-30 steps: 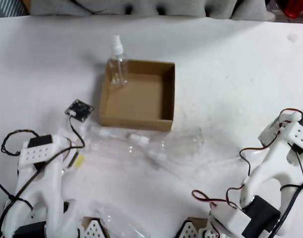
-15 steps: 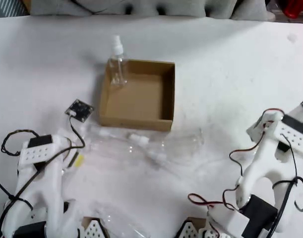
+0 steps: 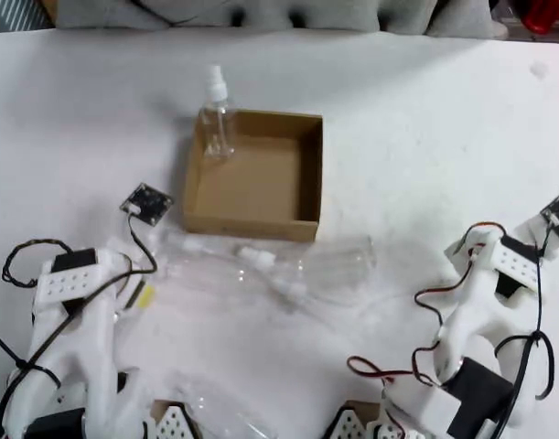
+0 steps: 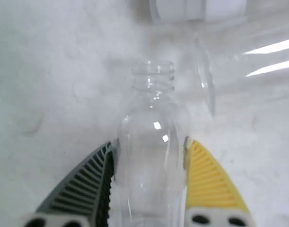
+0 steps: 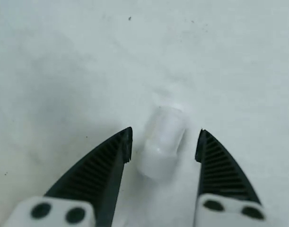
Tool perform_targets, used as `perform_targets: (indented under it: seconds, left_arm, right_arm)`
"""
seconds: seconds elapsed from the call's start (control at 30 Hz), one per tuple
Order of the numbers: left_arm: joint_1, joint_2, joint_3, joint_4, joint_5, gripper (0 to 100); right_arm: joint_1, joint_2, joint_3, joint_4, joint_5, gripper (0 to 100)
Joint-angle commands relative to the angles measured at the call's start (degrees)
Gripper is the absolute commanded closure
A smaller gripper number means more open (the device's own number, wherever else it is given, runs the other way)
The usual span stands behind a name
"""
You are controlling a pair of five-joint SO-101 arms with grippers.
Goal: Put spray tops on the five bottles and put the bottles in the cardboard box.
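Swung nearer and inward over the past second, the right arm (image 3: 495,274) sits well right of the cardboard box (image 3: 247,225). Its wrist view shows the right gripper (image 5: 164,131) spread around a white spray top (image 5: 162,147), touching neither finger. Near-left of the box, the left gripper (image 4: 150,144) pinches an uncapped clear bottle (image 4: 151,163). Loose bottles (image 3: 334,261) lie just before the box. A capped bottle (image 3: 217,123) stands at its far left corner.

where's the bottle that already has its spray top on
In the high view, the capped bottle stands upright at the far-left corner of the cardboard box, apparently just inside it.
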Motion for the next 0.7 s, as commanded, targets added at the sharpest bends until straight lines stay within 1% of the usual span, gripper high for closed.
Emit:
perform_targets:
  seconds: [0.0, 0.07, 0.1, 0.13, 0.2, 0.23, 0.3, 0.37, 0.47, 0.6, 0.67]
  left_arm:
    - [-0.57, -0.66, -2.73, -0.62, -0.97, 98]
    - [-0.57, -0.66, -2.73, -0.62, -0.97, 98]
    - [-0.57, -0.66, -2.73, -0.62, -0.97, 98]
    - [-0.57, -0.66, -2.73, -0.62, -0.97, 98]
    - [-0.57, -0.66, -2.73, -0.62, -0.97, 98]
    - [-0.57, -0.66, -2.73, -0.62, -0.97, 98]
    - [-0.57, -0.66, -2.73, -0.62, -0.97, 98]
    - [-0.57, -0.66, -2.73, -0.62, -0.97, 98]
    - [-0.57, -0.66, -2.73, -0.62, -0.88, 98]
    - [-0.40, -0.84, -2.73, -0.62, -0.53, 98]
    - [-0.57, -1.19, -2.99, -0.62, -0.35, 98]
  right_arm:
    - [-0.57, 1.36, -0.35, -2.77, -1.58, 80.9]
    - [-0.92, 2.59, -0.35, -2.77, -1.67, 81.8]
    - [-1.10, 2.77, -0.35, -2.77, -1.67, 84.2]
    - [-1.36, 3.03, -0.44, -2.68, -1.67, 87.8]
    - [-1.54, 3.56, -1.41, -2.15, -1.41, 98.2]
    - [-1.54, 3.56, -1.67, -1.54, -1.58, 98.9]
    - [-1.54, 3.21, -1.93, -0.48, -1.58, 95.4]
    - [-1.45, 3.03, -2.02, -0.48, -1.49, 98.3]
    - [-1.54, 3.03, -4.40, 0.04, -1.14, 98.2]
    - [-1.19, 3.03, -10.99, 2.15, -1.05, 98.3]
    - [-1.54, 2.95, -15.30, 6.55, 0.35, 98.3]
